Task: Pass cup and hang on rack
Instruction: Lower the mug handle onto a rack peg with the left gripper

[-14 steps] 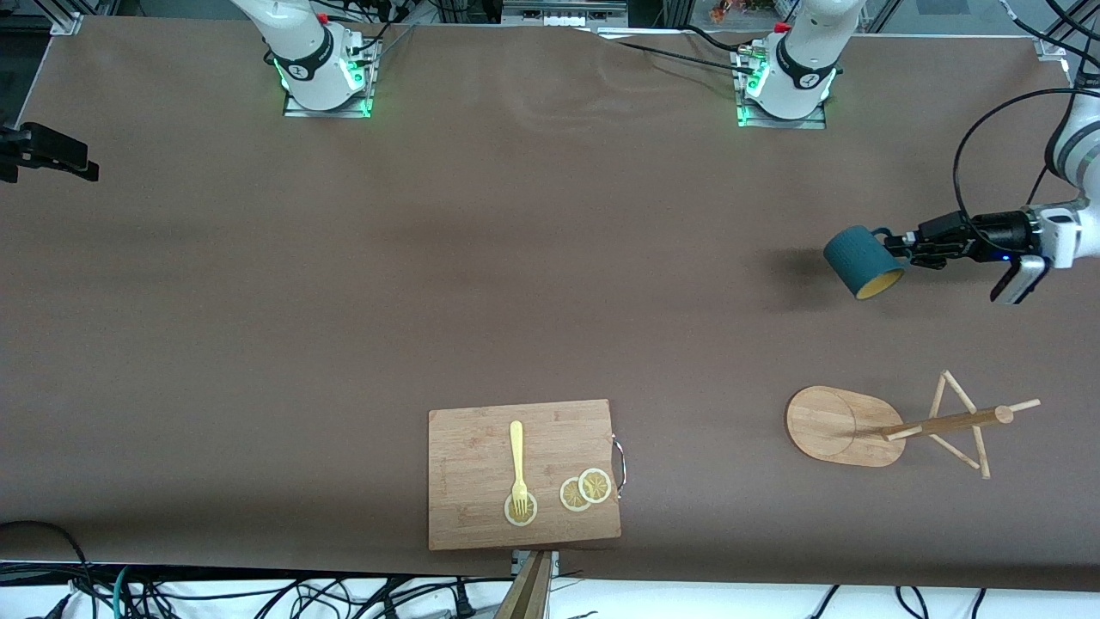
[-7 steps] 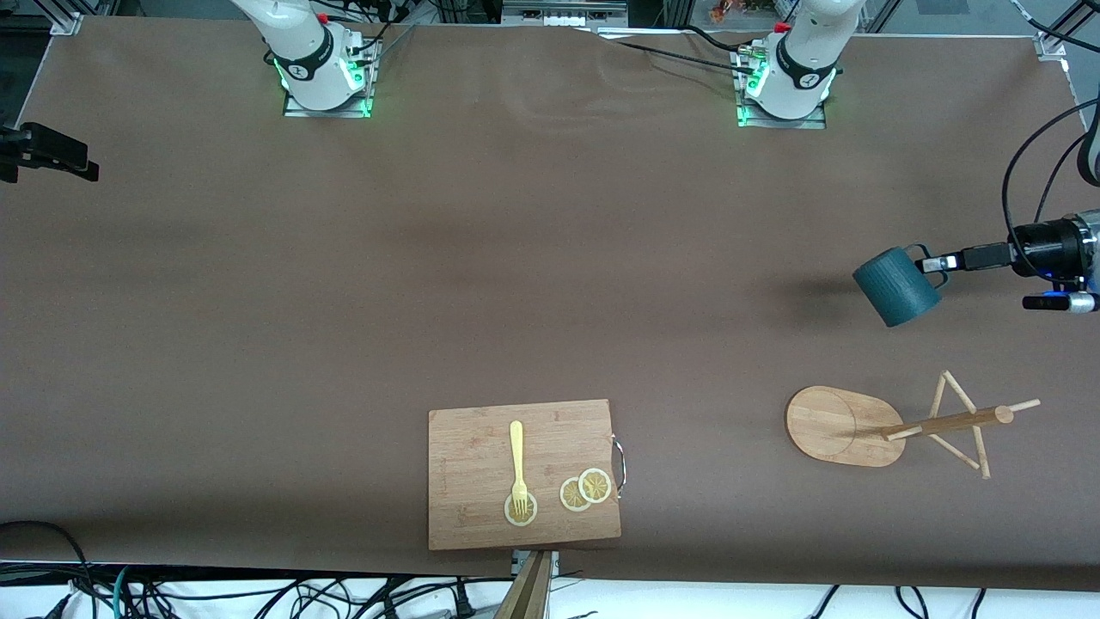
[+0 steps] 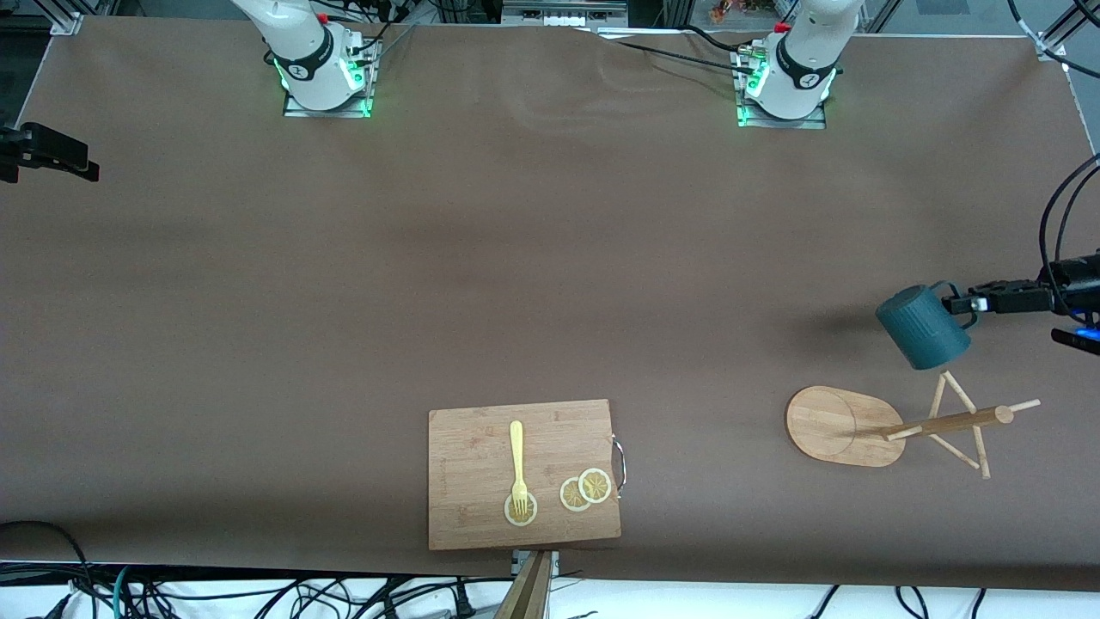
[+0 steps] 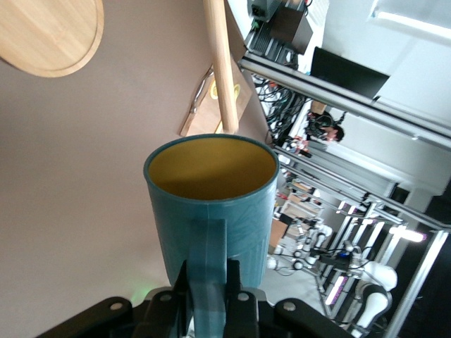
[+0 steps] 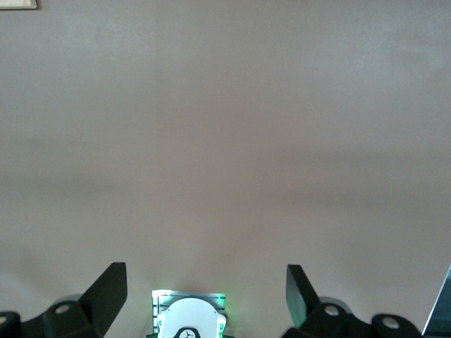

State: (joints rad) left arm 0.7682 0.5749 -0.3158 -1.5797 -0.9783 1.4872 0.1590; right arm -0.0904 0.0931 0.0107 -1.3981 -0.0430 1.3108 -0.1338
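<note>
Cup [image 3: 924, 327] handle sat pinched between the closed fingers of the left gripper [image 3: 961, 303], the mug hanging tilted in the air over the rack [image 3: 894, 425] (its pegs just beneath). Right gripper [image 5: 206, 296] waited over bare table [image 3: 516, 258] with fingers spread wide. A cutting board [image 3: 468, 447] with fork [image 3: 517, 456] lay well apart.

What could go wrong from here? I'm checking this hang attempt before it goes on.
The left tool pinches only the cup by its handle, so the tilted cup might twist or slip. The rack has thin pegs, and a nudge from the cup could shift or tip it.
</note>
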